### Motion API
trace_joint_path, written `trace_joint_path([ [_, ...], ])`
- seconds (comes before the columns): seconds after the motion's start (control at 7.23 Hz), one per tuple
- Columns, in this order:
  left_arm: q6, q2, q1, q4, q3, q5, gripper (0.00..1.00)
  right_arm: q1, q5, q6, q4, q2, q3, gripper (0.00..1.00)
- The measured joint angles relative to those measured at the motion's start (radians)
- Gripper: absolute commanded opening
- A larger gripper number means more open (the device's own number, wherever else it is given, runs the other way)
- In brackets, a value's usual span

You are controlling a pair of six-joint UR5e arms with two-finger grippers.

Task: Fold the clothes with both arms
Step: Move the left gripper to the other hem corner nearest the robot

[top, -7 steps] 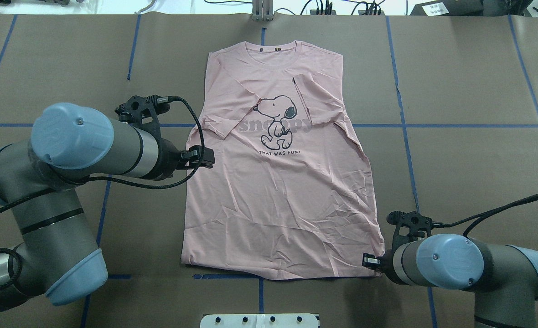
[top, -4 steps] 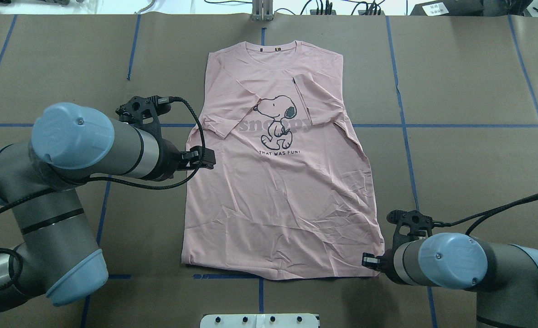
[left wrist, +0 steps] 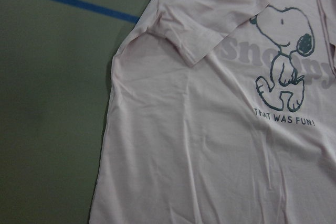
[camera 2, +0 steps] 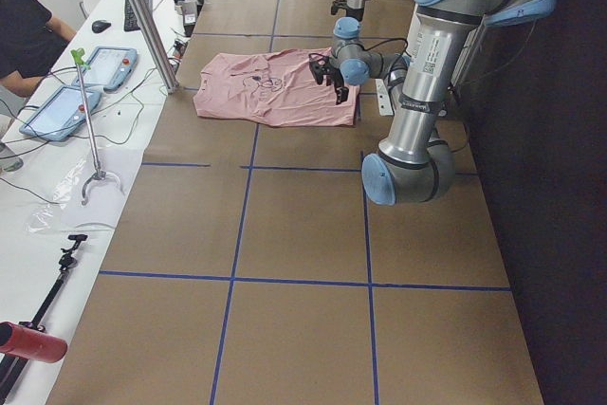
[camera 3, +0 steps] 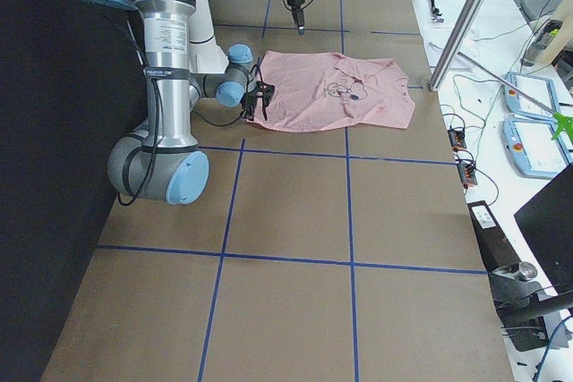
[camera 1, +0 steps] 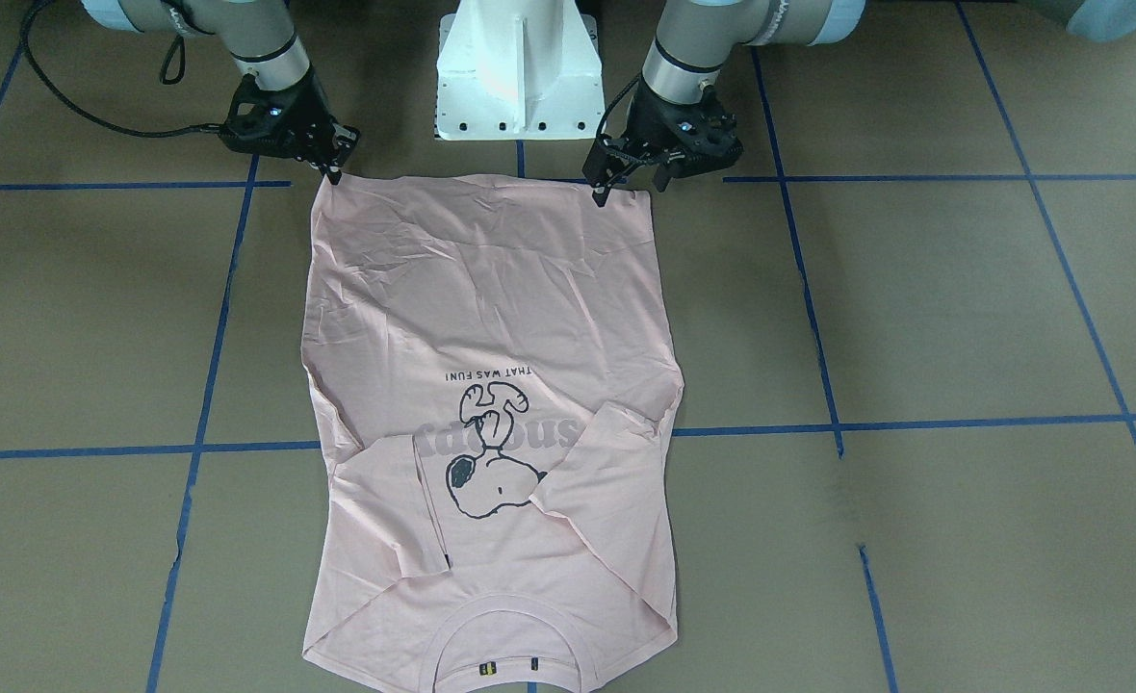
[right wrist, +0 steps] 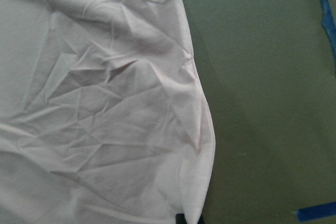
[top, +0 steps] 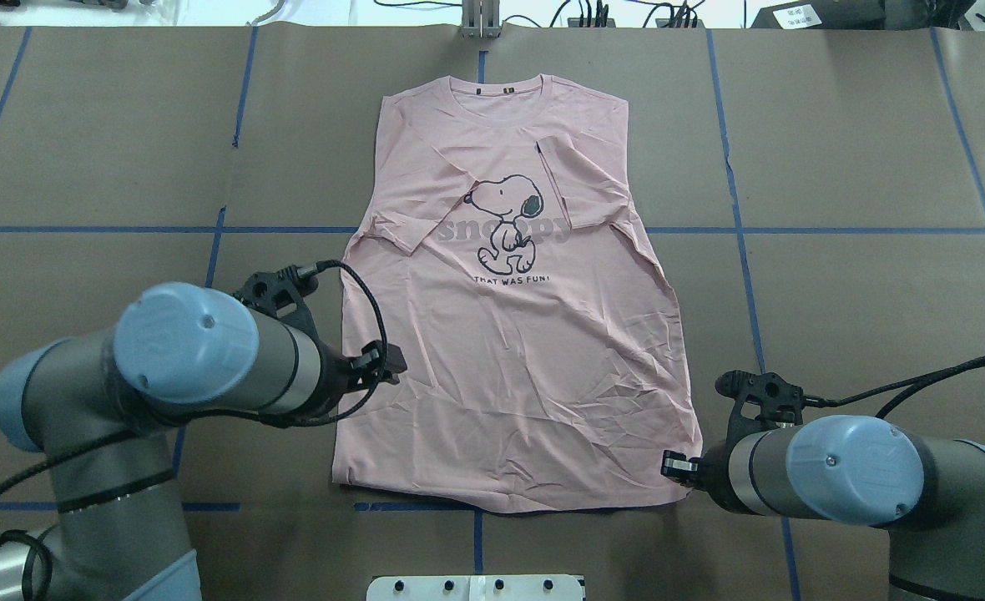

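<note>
Much is out of sight. The left wrist camera catches none of the left fingers (camera 1: 600, 195), only pink cloth and print. The right wrist camera shows just a dark sliver of the right fingers (right wrist: 181, 219) at its bottom edge, against the hem corner. From overhead the right fingers are mostly tucked under their own wrist. The front-facing camera crops both arms at the top and clips the collar at the bottom.

The pale pink T-shirt (top: 509, 376) lies flat, print (top: 505, 221) up, in the middle of the brown bench (top: 860, 167). Its collar points away from the robot and its 2 sleeves are folded inward over the chest. The left arm (top: 209, 359) reaches in with its forearm level, its fingers spread apart above the shirt's left side edge, between sleeve and hem. The right arm (top: 835, 480) lies low, its fingers pointed at the hem's right corner and clenched on the cloth.
</note>
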Motion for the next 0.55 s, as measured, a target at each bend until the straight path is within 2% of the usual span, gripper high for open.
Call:
trace_joint_path([
  [0.28, -0.141, 0.004, 0.114, 0.061, 0.007, 0.069, 1.00, 0.003, -0.002, 0.002, 0.001, 0.008, 0.005, 0.00],
  [0.55, -0.178, 0.003, 0.148, 0.069, 0.049, 0.102, 0.99, 0.002, -0.001, 0.002, 0.001, 0.013, 0.008, 0.00],
])
